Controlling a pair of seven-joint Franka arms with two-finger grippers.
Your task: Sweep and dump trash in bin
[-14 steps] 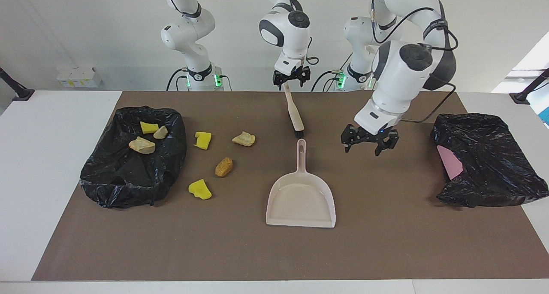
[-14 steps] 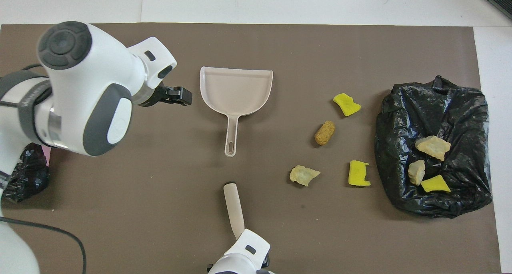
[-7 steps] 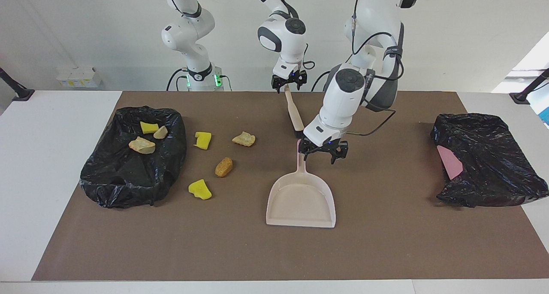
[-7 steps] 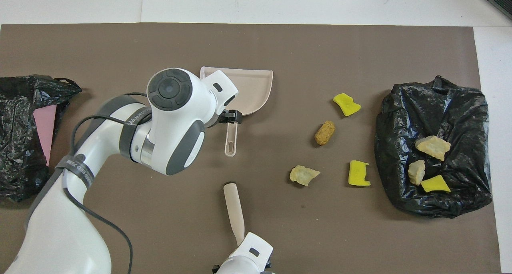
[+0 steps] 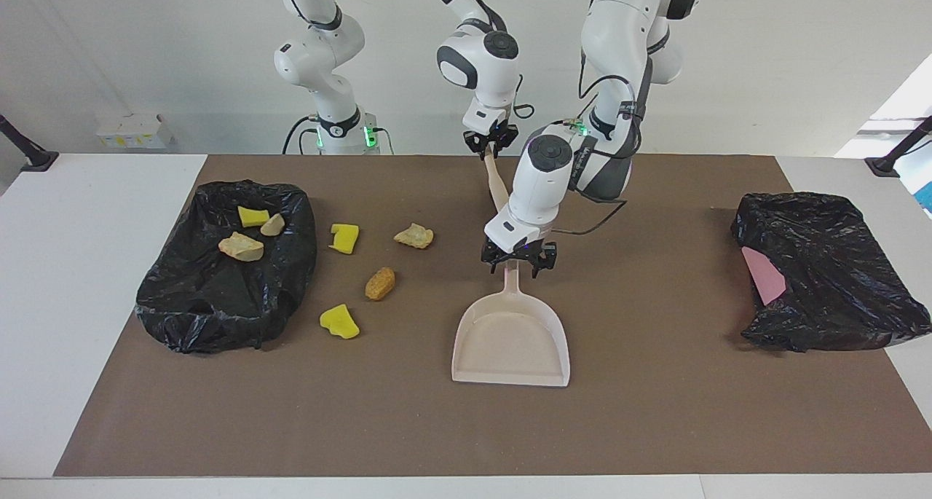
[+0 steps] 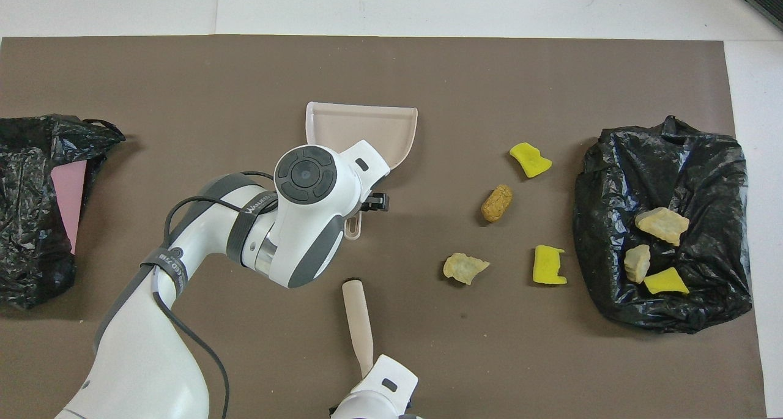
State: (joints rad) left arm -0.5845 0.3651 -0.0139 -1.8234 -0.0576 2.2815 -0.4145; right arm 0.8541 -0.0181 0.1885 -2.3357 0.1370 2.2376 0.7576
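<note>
Several trash pieces lie loose on the brown mat: yellow foam [image 5: 344, 237], a tan lump [image 5: 414, 235], a brown lump [image 5: 380, 283], more yellow foam [image 5: 339, 321]. Three more sit on the black bag [image 5: 218, 295] toward the right arm's end, which may be the bin. The beige dustpan [image 5: 511, 342] lies mid-mat, handle toward the robots. My left gripper [image 5: 518, 260] is low over that handle, open, a finger on each side. My right gripper [image 5: 491, 142] is shut on the top end of the brush [image 6: 358, 318], whose bristle end rests on the mat.
A second black bag [image 5: 823, 273] with a flat pink sheet [image 5: 763, 277] lies toward the left arm's end. The left arm's forearm [image 6: 183, 266] crosses the mat beside the brush. White tabletop [image 5: 87, 266] surrounds the mat.
The left arm swung from near the pink-sheet bag to the dustpan handle and came down over it. The right gripper closed on the brush handle.
</note>
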